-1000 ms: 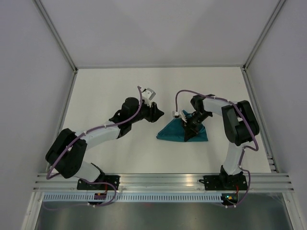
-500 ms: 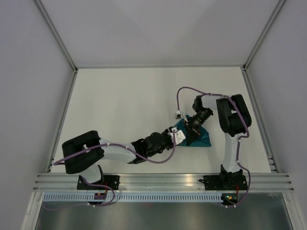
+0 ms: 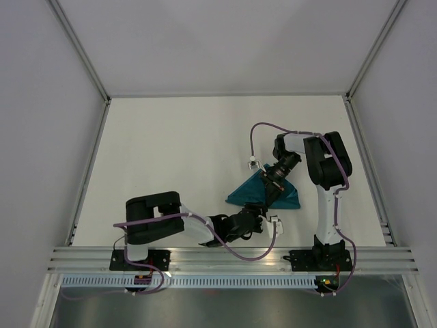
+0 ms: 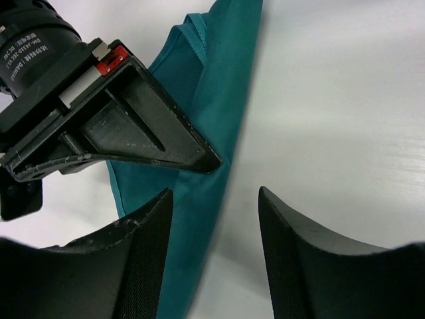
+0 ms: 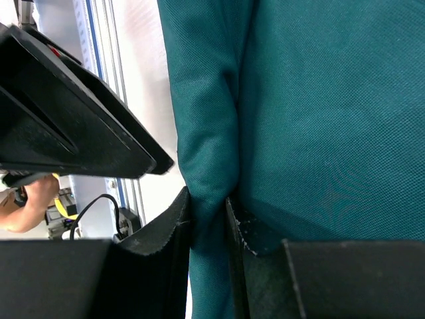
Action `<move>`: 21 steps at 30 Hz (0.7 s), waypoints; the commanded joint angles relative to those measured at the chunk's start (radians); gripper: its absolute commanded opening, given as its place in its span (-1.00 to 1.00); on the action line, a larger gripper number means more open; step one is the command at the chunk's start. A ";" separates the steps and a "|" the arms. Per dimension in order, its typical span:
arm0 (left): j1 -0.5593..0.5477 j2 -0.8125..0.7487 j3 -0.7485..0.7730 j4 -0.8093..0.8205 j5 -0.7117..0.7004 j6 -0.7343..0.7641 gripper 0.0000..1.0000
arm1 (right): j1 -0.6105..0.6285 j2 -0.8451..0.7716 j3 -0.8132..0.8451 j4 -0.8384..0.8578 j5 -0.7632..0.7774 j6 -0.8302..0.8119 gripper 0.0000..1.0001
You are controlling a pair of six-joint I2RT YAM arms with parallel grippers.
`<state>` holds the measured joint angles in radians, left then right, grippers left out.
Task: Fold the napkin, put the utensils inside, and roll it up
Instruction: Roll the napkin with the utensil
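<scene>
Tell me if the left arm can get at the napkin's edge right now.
Probably yes: the left fingers are open with the napkin edge between them and nothing in the way. The right fingers pinch a fold close beside.

place: robotics lab cell | evidence: white table [image 3: 171, 157], plain grey walls [image 3: 41, 102], aluminium rail [image 3: 232, 256]

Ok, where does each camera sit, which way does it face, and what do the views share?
Top external: fixed above and behind the robot, looking down at the table; left arm, right arm and the napkin show.
Left wrist: on the left arm, looking down past its open left end effector at the napkin's edge.
Right wrist: on the right arm, close on cloth pinched in the right end effector.
Shared: all see the napkin.
</scene>
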<state>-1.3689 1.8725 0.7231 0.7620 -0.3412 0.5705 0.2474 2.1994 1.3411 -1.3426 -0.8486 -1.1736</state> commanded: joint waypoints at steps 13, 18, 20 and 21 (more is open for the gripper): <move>0.074 0.105 0.078 -0.024 0.014 0.046 0.20 | -0.005 0.083 0.061 0.088 0.082 -0.041 -0.70; 0.090 0.126 0.136 -0.202 0.053 -0.014 -0.02 | -0.005 0.086 0.079 0.080 0.079 -0.037 -0.70; 0.091 0.131 0.150 -0.237 0.065 -0.035 -0.18 | -0.005 0.088 0.090 0.074 0.075 -0.035 -0.70; 0.096 0.131 0.150 -0.250 0.071 -0.040 -0.27 | -0.005 0.089 0.093 0.071 0.075 -0.034 -0.69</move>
<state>-1.2892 1.9671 0.8478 0.6510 -0.3229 0.5976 0.2447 2.2570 1.4044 -1.4040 -0.8402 -1.1564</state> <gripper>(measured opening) 0.401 0.293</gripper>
